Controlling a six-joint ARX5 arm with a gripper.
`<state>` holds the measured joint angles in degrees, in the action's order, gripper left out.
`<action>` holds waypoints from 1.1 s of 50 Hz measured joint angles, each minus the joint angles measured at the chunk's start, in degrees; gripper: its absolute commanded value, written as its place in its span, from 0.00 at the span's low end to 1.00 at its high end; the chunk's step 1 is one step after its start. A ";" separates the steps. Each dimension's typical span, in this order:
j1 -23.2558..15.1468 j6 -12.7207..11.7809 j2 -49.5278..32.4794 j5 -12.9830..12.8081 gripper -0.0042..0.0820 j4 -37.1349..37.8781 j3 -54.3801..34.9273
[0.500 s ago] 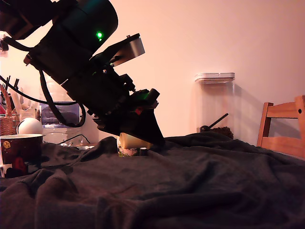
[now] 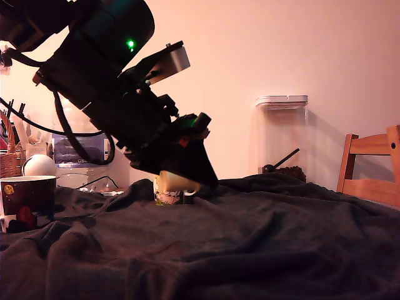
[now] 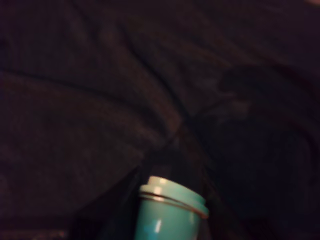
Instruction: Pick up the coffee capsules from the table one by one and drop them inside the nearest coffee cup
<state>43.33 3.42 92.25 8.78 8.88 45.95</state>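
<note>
Since the earlier frame, the gripper (image 2: 178,181) had stayed above the table (image 2: 262,237), jaws pinching a capsule (image 2: 177,181) lying on its side, long axis roughly level. A small cup (image 2: 167,197) sat just behind it.

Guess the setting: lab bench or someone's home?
Likely a home kitchen or dining corner: a wooden chair, a clear storage canister holding a scoop, and a wicker utensil basket around a cloth-draped table.
</note>
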 measured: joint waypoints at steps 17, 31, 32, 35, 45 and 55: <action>-0.87 0.02 -7.23 0.09 0.36 0.22 -0.55; -4.28 0.02 -14.32 -0.09 0.36 0.07 -5.64; -4.55 0.02 -14.67 -0.11 0.36 0.07 -5.84; -5.49 0.02 -15.96 -0.11 0.36 0.07 -6.38; -8.39 0.00 -20.35 -0.13 0.36 -0.57 -7.74; -11.32 0.02 -22.05 -0.13 0.36 -2.80 -7.74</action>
<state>32.01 3.44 70.19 8.64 6.09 38.22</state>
